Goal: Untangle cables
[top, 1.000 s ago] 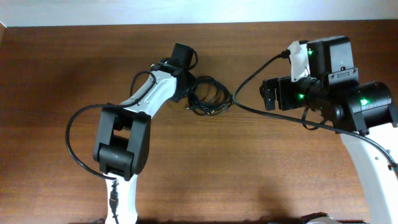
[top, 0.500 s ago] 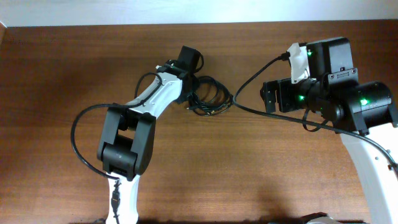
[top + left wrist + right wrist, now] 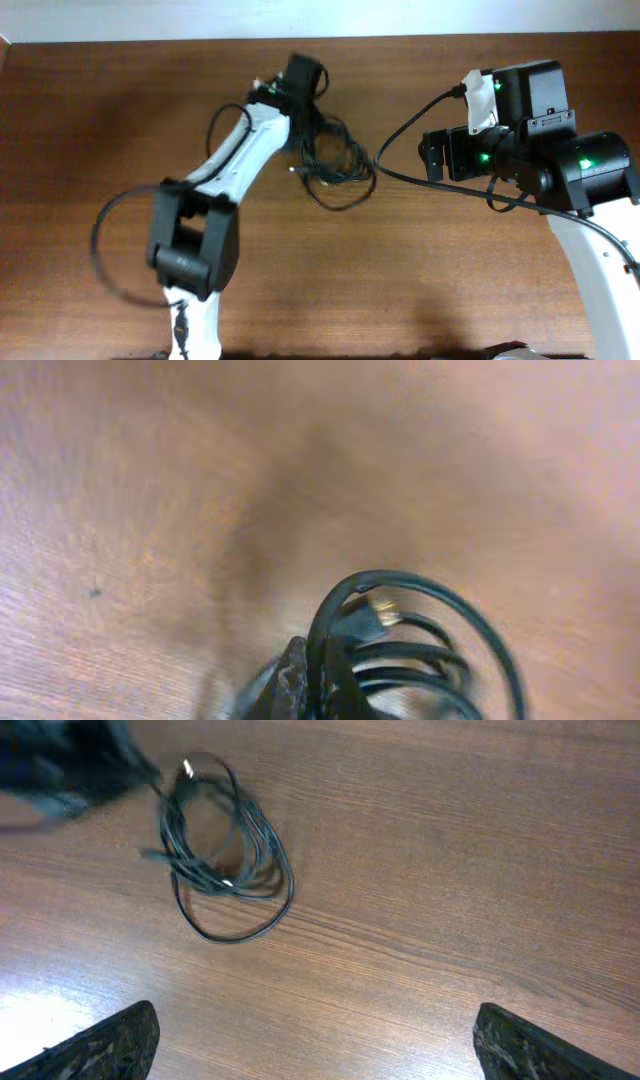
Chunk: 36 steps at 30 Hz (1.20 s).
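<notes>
The cables (image 3: 336,165) are a tangle of thin black loops at the table's middle, with a small metallic plug end (image 3: 385,612) showing in the left wrist view. My left gripper (image 3: 315,682) is shut on a strand at the bundle's left edge, and the loops (image 3: 420,655) fan out to its right. In the overhead view the left wrist (image 3: 298,80) stands over that edge and hides the fingers. My right gripper (image 3: 320,1050) is open and holds nothing. It hovers well right of the cables (image 3: 222,860), fingertips (image 3: 115,1045) wide apart.
The brown wooden table (image 3: 420,280) carries only the cables. The right arm's thicker black wire (image 3: 400,130) arcs just right of the bundle. The left arm's own wire (image 3: 105,250) loops out at the left. A white wall runs along the far edge.
My left gripper has shut on the cables and lifted up from the table. The bundle has stretched, one loop now hanging out toward the front. The right arm has not moved.
</notes>
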### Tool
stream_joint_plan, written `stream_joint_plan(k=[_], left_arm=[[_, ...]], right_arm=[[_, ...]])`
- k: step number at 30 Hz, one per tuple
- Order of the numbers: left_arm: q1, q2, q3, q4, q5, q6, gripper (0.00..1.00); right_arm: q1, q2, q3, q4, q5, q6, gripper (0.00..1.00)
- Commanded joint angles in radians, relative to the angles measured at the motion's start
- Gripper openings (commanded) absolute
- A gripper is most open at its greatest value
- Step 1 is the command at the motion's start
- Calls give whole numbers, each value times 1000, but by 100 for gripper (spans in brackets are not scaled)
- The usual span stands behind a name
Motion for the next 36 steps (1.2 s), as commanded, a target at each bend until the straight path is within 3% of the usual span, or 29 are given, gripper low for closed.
stream_joint_plan(k=[1,4,8,12,18,21,32,36], left_arm=[[-6,-255,101,-51,-25,106,0],[-6,-385,101,-93,-23,168,0],[-5,-455,101,-136,-22,197,0],[-5,-512,101,-152,-22,203,0],[-5,-716,101,-128,-42,206,0],[-5,-800,101,-101,-133,206,0],[-5,-855,101,10,-146,251,0],[-5,-854,101,10,-146,251,0]], right_arm=[[10,0,-4,2,7,8,100],[10,0,-4,50,-45,2,100],[10,0,-4,206,-394,-174,100],[76,0,-4,326,-598,-293,99],[285,62,-4,377,-482,-311,99],[332,103,-4,395,-482,-311,99],[498,146,-4,481,-442,-310,99],[507,213,-4,610,-377,-101,99]])
